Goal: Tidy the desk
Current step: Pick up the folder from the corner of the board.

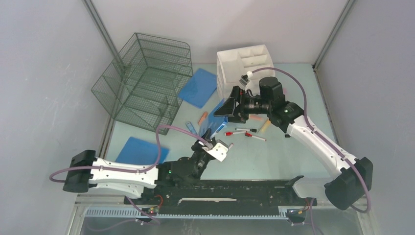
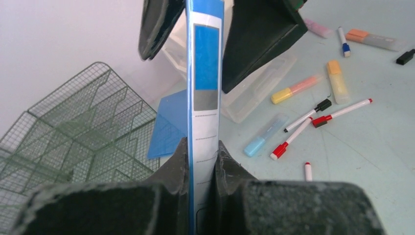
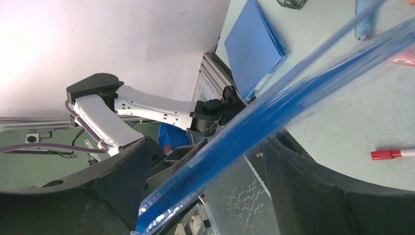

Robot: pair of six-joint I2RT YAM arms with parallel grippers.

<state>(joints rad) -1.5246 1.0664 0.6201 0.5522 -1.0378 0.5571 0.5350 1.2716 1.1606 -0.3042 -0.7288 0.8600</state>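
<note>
Left end effector (image 2: 201, 152): clenched on blue folder (image 2: 206, 63), held edge-up
Right end effector (image 3: 210, 169): jaws spread, straddling folder
Tabletop (image 2: 364, 161): markers (image 2: 350, 108) scattered

The desk (image 1: 264, 159) lies bare and passable from 3 to 5 o'clock. A wire rack (image 1: 147, 83) blocks 10 o'clock and a white organizer (image 1: 244, 61) blocks 12. Scattered markers (image 1: 255, 137) and a blue binder (image 1: 219, 119) on edge crowd the centre. A blue folder (image 1: 142, 149) lies at 8.

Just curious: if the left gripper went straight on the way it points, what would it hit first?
Likely the right gripper, whose open jaws straddle the blue folder that the left gripper clamps; depth is unclear.
</note>
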